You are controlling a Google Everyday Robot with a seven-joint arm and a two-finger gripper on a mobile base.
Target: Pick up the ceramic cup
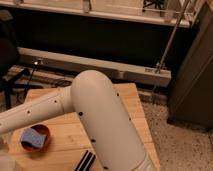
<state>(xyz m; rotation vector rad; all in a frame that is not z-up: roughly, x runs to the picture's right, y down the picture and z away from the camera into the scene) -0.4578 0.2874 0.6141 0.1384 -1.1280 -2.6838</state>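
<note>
My white arm (95,115) fills the middle of the camera view and reaches left across the wooden table (131,102), leaving the frame at the left edge. The gripper is out of view beyond that edge. A pale whitish shape (7,162) shows in the bottom left corner, cut off by the frame; I cannot tell whether it is the ceramic cup. No other white cup shows.
A shallow red dish with a blue pad (34,137) sits on the table's left part, below the arm. A black ridged object (86,161) lies at the front edge. A dark chair (7,60) stands at the left, a slanted metal pole (167,47) and a grey cabinet (192,75) at the right.
</note>
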